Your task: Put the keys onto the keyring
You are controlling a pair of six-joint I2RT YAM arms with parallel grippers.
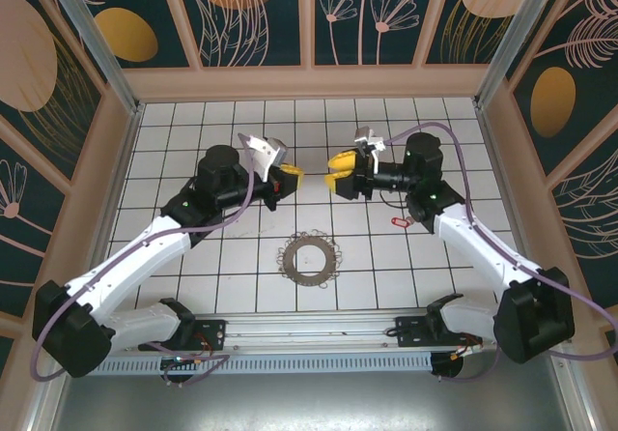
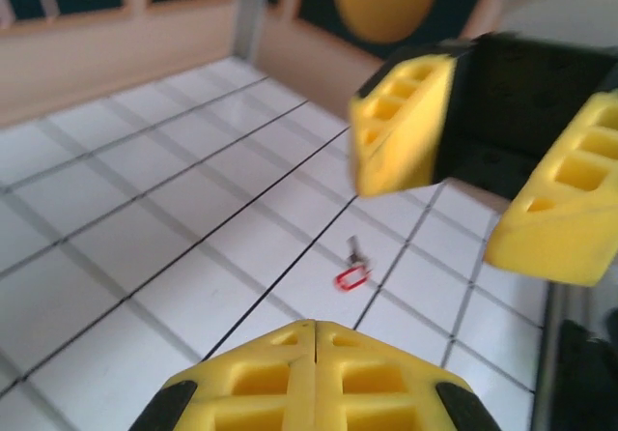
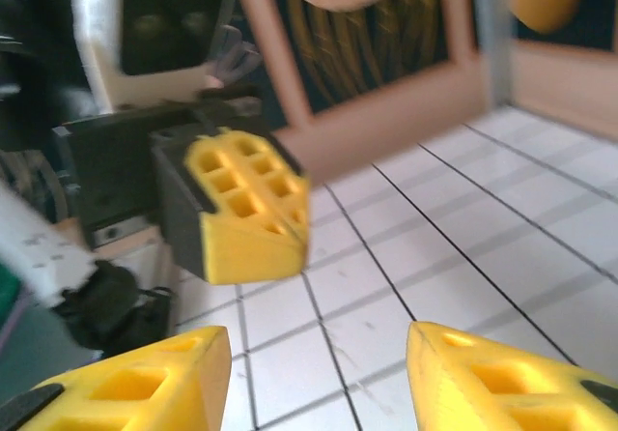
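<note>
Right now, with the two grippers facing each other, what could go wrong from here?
1. The left gripper, shut, and the right gripper, open, point tip to tip with little gap; they could collide.
2. The key lies on the table close beside the right arm; a swing might knock it.

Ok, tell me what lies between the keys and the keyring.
Nothing. In the top view the keys and the keyring lie apart, with only bare white tiles between them.
</note>
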